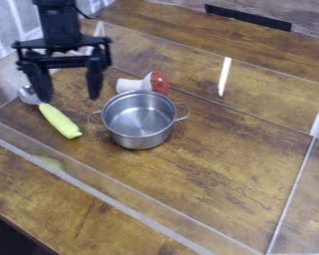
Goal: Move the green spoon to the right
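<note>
The green spoon (55, 117) lies flat on the wooden table at the left, its yellow-green handle pointing toward the front right and its small silver bowl at the far-left end. My gripper (65, 86) hangs just above and behind it, open, with one dark finger (36, 88) on each side of a wide gap. Nothing is between the fingers. The spoon's bowl sits below the left finger and is partly hidden by it.
A shiny steel pot (139, 119) stands right of the spoon, near the table's middle. A mushroom toy (149, 83) with a red cap lies behind the pot. Clear plastic walls (223, 78) surround the wooden table (215, 159).
</note>
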Available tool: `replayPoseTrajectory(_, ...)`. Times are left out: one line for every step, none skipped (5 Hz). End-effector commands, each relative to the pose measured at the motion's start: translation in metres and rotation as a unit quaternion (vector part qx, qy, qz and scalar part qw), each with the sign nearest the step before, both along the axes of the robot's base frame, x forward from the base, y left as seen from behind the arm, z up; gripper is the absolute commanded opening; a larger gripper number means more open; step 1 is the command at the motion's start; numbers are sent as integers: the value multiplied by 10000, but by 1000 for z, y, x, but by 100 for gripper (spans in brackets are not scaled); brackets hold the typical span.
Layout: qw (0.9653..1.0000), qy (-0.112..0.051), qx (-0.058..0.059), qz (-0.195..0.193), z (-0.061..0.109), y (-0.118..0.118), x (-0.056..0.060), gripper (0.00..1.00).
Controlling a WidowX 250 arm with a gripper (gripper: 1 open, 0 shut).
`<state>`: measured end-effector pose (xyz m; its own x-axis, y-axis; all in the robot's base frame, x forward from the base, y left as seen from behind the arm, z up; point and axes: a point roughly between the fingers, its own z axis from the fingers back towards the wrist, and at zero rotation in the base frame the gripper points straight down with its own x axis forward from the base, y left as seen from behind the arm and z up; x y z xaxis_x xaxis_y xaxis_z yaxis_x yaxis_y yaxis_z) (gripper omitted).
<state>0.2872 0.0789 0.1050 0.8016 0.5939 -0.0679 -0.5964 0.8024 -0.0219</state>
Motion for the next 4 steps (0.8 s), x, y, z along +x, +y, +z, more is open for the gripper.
replayPoseTrajectory(9971, -343, 31, 681, -4, 3, 11, 100)
replayPoseTrajectory(9939, -346, 13, 1045, -25, -8, 16, 100)
replayPoseTrajectory(9860, -355, -17, 1631, -31, 9, 28, 100)
replayPoseTrajectory(9752, -354, -38, 2186, -29, 28, 39, 100)
